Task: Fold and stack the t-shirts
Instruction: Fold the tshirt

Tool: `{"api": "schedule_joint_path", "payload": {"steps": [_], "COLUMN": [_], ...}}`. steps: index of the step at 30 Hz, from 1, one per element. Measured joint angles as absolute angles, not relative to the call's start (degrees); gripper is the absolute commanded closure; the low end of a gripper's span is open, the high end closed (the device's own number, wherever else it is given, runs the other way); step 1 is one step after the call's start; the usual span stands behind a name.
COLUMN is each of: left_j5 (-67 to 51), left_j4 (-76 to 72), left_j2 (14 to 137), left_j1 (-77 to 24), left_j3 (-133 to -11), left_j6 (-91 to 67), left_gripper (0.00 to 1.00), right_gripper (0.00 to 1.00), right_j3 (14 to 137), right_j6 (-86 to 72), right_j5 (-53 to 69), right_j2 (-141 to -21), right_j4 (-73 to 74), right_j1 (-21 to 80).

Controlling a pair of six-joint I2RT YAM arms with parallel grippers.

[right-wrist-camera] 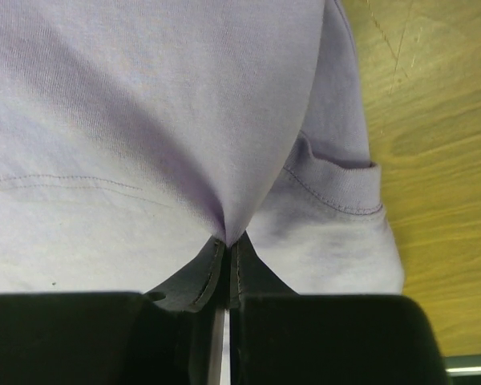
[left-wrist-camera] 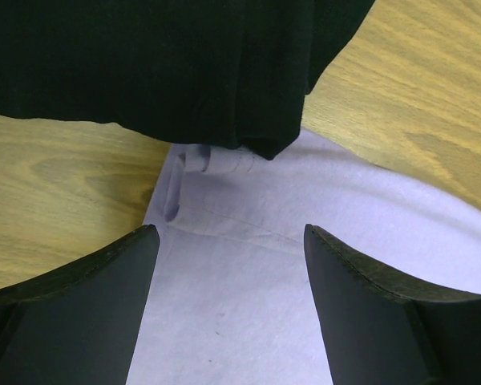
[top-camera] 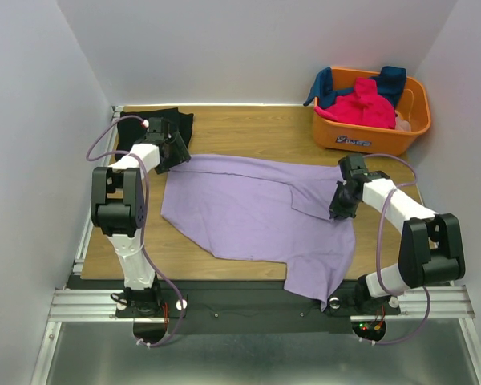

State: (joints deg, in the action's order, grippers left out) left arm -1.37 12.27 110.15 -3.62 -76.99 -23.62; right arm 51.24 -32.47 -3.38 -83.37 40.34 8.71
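Top external view is showing the lavender t-shirt (top-camera: 248, 212) lying spread on the table (top-camera: 248, 132), in front of and left of the orange basket (top-camera: 369, 141). The right gripper (top-camera: 342, 207), just in front of the basket, is pinching a fold of that shirt, its jaws closed tight on the cloth. The left gripper (top-camera: 173, 151), well to the basket's left, is hanging wide open over the shirt's corner, beside the black t-shirt (top-camera: 154, 120). A pink shirt (top-camera: 365, 104) and a teal shirt (top-camera: 391, 80) are lying inside the basket.

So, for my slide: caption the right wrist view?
Right tool pinching lavender t-shirt, wooden table beside it.
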Motion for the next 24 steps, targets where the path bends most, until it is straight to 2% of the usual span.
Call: {"api": "schedule_joint_path", "payload": {"steps": [9,17,24], "left_j5": [0.97,1.54,1.61], "left_j4": [12.29,11.84,11.81], "left_j2": [113.23,113.54,113.54], "left_j1": [-3.62,-3.62,-3.62], "left_j3": [-77.60,-78.02,-78.02], "left_j6": [-23.05,-23.05,-23.18], "left_gripper": [0.22,0.41,0.42], "right_gripper": [1.00,1.00,1.00], "right_j3": [51.51,52.36,52.36], "right_j6": [-32.16,-32.14,-31.92], "right_j5": [-2.50,-2.48,-2.46], "right_j2": [-82.91,-82.91,-83.02], "right_j4": [43.11,43.53,43.53], "right_j1": [8.73,8.73,8.73]}}
